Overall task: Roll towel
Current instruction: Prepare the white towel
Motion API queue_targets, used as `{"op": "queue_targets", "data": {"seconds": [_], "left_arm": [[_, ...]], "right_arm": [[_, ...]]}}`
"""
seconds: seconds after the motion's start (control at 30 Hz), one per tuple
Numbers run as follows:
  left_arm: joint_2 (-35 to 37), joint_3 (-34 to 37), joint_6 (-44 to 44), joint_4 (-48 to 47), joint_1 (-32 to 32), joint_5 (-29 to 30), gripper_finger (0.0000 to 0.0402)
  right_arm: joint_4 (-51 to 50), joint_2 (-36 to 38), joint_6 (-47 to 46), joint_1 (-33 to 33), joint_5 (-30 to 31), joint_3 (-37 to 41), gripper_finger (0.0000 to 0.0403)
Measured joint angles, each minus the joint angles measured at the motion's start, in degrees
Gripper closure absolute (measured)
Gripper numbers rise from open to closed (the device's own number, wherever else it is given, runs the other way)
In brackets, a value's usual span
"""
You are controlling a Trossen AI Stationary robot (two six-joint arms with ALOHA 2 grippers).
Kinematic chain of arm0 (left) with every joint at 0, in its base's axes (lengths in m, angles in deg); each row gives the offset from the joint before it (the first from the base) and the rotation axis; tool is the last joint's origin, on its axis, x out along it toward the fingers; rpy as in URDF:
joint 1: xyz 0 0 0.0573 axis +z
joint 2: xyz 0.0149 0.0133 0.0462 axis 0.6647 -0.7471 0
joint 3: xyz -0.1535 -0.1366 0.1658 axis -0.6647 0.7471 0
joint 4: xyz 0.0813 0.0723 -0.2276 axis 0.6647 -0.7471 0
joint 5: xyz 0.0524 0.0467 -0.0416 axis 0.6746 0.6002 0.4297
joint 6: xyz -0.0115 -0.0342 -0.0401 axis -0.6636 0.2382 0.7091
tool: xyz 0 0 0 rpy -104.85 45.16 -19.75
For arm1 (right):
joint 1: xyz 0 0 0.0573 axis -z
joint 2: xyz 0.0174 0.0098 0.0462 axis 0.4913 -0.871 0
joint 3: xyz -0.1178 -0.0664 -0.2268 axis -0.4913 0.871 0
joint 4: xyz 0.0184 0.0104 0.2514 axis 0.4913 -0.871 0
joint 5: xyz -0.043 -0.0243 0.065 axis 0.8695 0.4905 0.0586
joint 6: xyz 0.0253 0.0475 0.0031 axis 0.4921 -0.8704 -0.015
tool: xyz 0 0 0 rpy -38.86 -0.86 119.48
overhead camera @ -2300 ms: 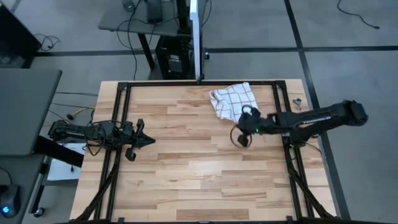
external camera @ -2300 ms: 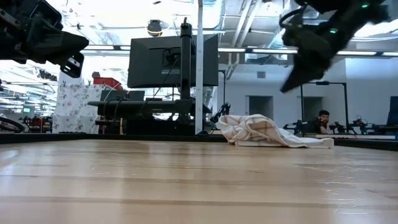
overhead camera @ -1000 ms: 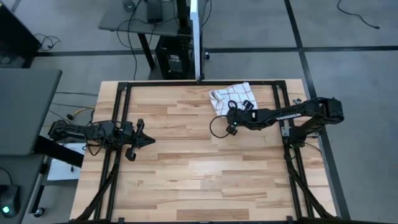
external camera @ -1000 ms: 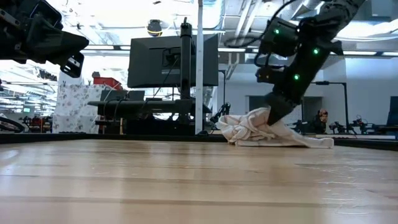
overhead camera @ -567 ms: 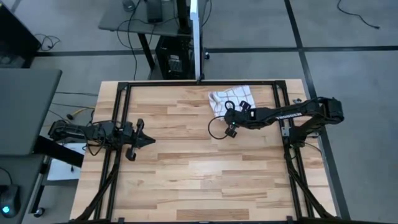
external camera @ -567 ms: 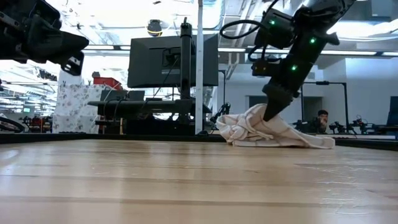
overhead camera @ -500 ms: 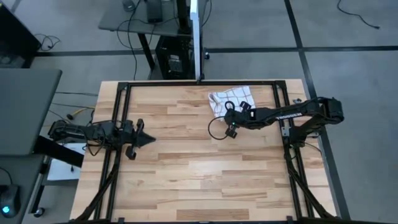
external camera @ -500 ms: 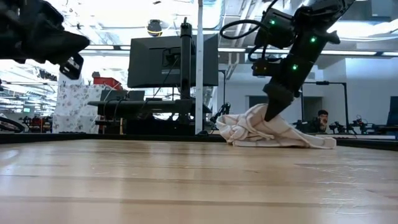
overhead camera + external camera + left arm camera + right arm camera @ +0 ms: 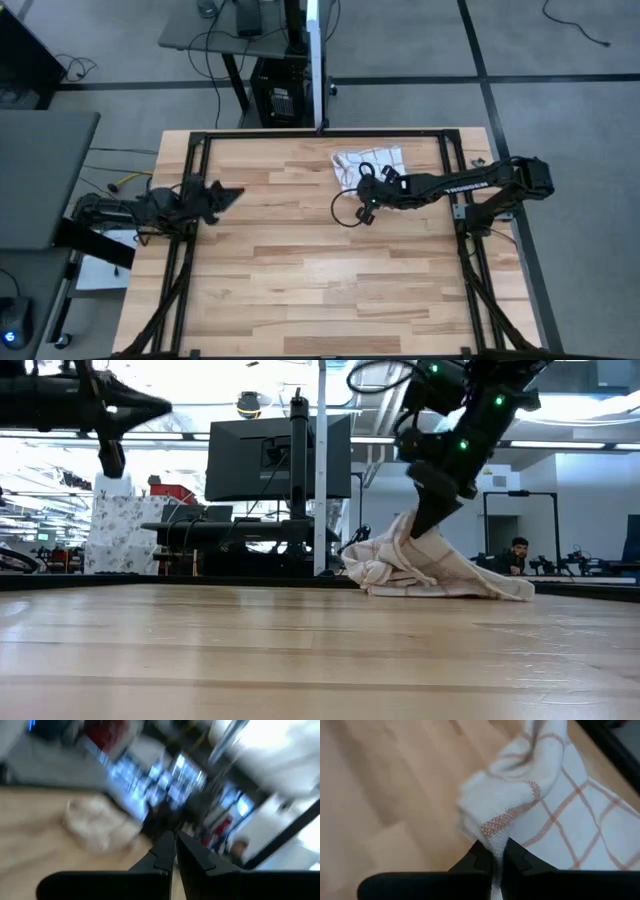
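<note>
Right end effector (image 9: pixel 497 854) pinched shut on a fold of the towel (image 9: pixel 372 161), lifting that edge w/ the rest bunched on the counter (image 9: pixel 320 270) near its far edge, right of centre; left end effector (image 9: pixel 174 851) closed, empty, raised over counter's left side.

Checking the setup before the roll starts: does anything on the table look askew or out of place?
The towel is not laid flat: it sits crumpled in a heap near the table's far edge, and the right gripper pinches a fold of it and holds that peak up. The left gripper hangs shut, away from it.
</note>
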Motion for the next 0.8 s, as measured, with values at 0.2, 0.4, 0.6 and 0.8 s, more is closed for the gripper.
{"op": "queue_targets", "data": {"seconds": [0.2,0.4,0.6,0.8], "left_arm": [[-24.29,-9.8,-8.01,-0.98,0.0,-1.32,0.0395],[-48.62,-24.69,-17.63,-0.42,0.05,-1.32,0.0395],[-68.54,-38.03,-16.45,-0.9,0.69,-1.14,0.0385],[-82.99,-48.43,-15.28,-1.62,0.66,-1.15,0.0317]], "right_arm": [[-0.2,0.0,-1.81,-0.18,-2.2,-4.84,0.0403],[-0.79,0.0,-0.92,0.31,-5.42,-8.59,0.0403],[-1.96,0.0,2.73,-0.5,-9.02,-10.35,0.0403],[-4.88,0.0,3.14,-0.64,-9.1,-10.96,0.0403]]}}
